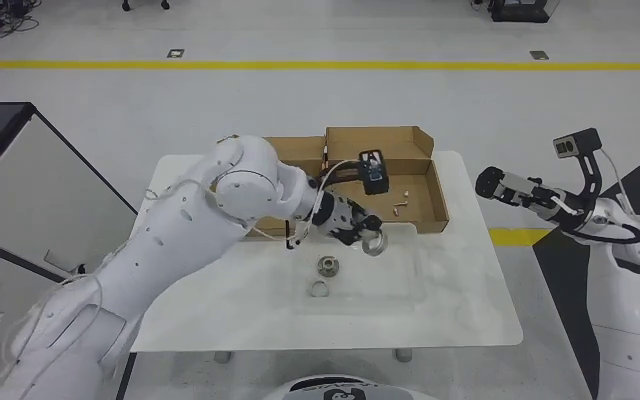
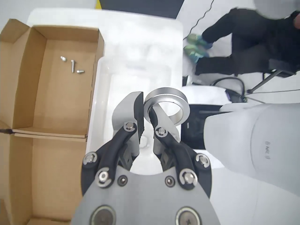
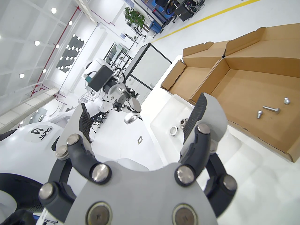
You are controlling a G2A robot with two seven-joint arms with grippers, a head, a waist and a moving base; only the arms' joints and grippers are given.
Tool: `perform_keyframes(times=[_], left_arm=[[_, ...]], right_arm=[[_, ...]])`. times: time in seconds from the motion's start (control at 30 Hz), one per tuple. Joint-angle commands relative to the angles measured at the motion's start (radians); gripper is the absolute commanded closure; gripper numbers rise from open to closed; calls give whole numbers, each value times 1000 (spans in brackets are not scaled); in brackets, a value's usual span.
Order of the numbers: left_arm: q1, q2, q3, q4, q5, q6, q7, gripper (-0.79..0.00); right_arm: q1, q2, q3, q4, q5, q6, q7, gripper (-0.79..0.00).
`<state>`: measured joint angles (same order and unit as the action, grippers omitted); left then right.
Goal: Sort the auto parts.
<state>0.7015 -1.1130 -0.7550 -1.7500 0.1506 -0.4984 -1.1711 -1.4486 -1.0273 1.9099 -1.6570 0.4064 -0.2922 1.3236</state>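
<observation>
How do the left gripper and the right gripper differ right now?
The left gripper has its fingers shut on a metal ring; the right gripper has its fingers open and holds nothing. The left gripper hangs above the white tray, while the right gripper sits just past the edge of the table. Both have the same two-finger build.

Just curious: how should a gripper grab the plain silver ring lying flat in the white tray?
Probably from above, pinching its wall: one finger down the hole, one outside. The ring lies flat, hole up, in the tray; the left gripper holds a similar ring that way.
</observation>
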Motion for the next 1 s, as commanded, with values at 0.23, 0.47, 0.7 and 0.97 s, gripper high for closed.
perform_keyframes(times=[0.23, 0.47, 0.7, 0.97], left_arm=[[171, 53, -206, -21, -448, -245, 95, 0], [177, 73, -197, -67, -683, -337, 186, 0], [154, 91, -147, -87, -840, -417, 266, 0], [144, 96, -150, -75, -810, -413, 262, 0]], right_arm=[[0, 0, 0, 0, 0, 0, 0, -785], [0, 0, 0, 0, 0, 0, 0, -785], [0, 0, 0, 0, 0, 0, 0, -785], [0, 0, 0, 0, 0, 0, 0, -785]])
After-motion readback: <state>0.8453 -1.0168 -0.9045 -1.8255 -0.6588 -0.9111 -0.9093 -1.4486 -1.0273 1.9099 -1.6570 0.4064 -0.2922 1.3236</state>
